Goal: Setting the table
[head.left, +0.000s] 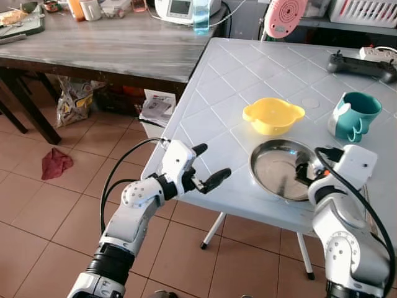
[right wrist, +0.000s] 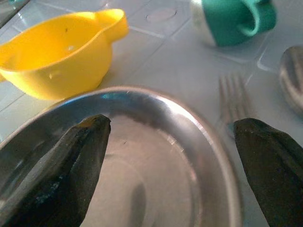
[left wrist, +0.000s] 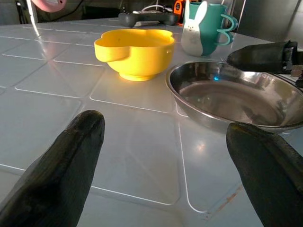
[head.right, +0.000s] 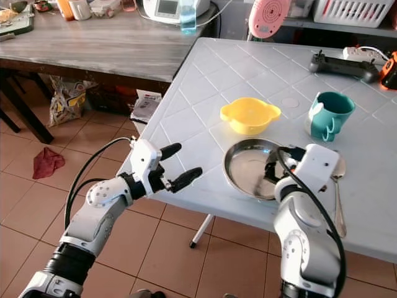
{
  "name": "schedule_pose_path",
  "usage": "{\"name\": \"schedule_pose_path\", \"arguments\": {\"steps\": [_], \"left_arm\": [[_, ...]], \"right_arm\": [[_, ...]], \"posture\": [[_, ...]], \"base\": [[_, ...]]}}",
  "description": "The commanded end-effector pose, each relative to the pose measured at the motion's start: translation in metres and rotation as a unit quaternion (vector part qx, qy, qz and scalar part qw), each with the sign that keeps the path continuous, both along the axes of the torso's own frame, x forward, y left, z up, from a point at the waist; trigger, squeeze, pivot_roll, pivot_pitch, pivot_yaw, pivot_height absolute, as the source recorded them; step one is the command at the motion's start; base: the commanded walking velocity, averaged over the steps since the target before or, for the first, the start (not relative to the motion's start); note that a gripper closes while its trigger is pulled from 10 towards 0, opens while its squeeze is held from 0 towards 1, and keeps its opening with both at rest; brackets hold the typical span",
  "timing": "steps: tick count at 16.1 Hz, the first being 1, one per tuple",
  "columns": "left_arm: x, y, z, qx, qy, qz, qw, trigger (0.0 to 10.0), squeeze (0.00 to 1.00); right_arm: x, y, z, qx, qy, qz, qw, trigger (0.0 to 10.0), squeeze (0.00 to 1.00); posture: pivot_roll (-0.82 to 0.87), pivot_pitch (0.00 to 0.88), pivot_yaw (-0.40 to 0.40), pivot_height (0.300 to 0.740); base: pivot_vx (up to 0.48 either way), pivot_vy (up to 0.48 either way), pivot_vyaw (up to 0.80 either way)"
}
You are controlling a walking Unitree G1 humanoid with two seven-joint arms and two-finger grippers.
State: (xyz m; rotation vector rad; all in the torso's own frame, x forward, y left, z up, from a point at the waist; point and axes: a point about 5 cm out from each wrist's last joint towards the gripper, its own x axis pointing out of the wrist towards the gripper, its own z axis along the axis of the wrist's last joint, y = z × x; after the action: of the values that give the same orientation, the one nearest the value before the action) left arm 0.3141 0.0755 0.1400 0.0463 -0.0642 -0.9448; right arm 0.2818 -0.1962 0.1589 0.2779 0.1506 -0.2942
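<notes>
Hovering spread wide over the steel plate (head.left: 282,169), right end effector (head.left: 305,171) is nearer; fork (right wrist: 233,101) lies just beyond, prongs pointing away; left end effector (head.left: 208,166) also wide at counter (head.left: 211,133) edge.

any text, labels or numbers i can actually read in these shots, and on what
No text reads clearly in any view.
White appliance with a screen on the wooden table: display too small and blurred to read.
Papers under the wooden table: print too small to read.
Printed bag on the floor: markings illegible.
Teal mug: a white rabbit figure, no lettering.
Yellow bowl and steel plate: no markings seen.
</notes>
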Motion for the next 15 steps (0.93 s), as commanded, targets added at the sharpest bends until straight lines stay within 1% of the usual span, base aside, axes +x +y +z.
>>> {"name": "schedule_pose_path", "arguments": {"steps": [1,4,6,7,9,13,15], "left_arm": [[-0.003,-0.001,0.001,0.005,-0.005,-0.009,1.000,10.0,0.00],[-0.004,-0.002,0.000,0.007,-0.001,-0.015,1.000,10.0,0.00],[-0.006,-0.003,-0.001,0.011,0.001,-0.026,1.000,10.0,0.00],[-0.006,-0.003,-0.001,0.012,0.002,-0.028,1.000,10.0,0.00],[-0.006,-0.004,-0.001,0.013,0.003,-0.032,0.999,10.0,0.00],[-0.007,-0.004,-0.002,0.015,0.004,-0.034,0.999,10.0,0.00],[-0.008,-0.004,-0.003,0.019,0.008,-0.041,0.999,10.0,0.00]], "right_arm": [[0.001,0.005,-0.002,0.012,0.007,0.014,1.000,10.0,0.00],[0.000,0.010,-0.003,0.033,0.023,0.017,0.999,10.0,0.00],[-0.001,0.010,-0.003,0.043,0.032,0.005,0.999,10.0,0.00],[-0.001,0.010,-0.003,0.046,0.034,0.009,0.998,10.0,0.00],[0.000,0.010,-0.001,0.050,0.032,0.010,0.998,10.0,0.00],[0.000,0.007,0.009,0.053,0.022,0.003,0.998,10.0,0.00],[-0.001,0.005,0.010,0.052,0.027,-0.007,0.998,10.0,0.00]], "posture": [[-0.02,0.153,0.026,0.714],[-0.02,0.155,0.025,0.714],[-0.02,0.155,0.025,0.714],[-0.02,0.154,0.025,0.714],[-0.02,0.152,0.026,0.714],[-0.02,0.149,0.026,0.714],[-0.02,0.144,0.025,0.714]], "base": [[0.000,0.000,0.00],[0.000,0.000,0.00],[0.000,0.000,0.00],[0.000,0.000,0.00],[0.000,0.000,0.00],[0.000,0.000,0.00],[0.000,0.000,0.00]]}}
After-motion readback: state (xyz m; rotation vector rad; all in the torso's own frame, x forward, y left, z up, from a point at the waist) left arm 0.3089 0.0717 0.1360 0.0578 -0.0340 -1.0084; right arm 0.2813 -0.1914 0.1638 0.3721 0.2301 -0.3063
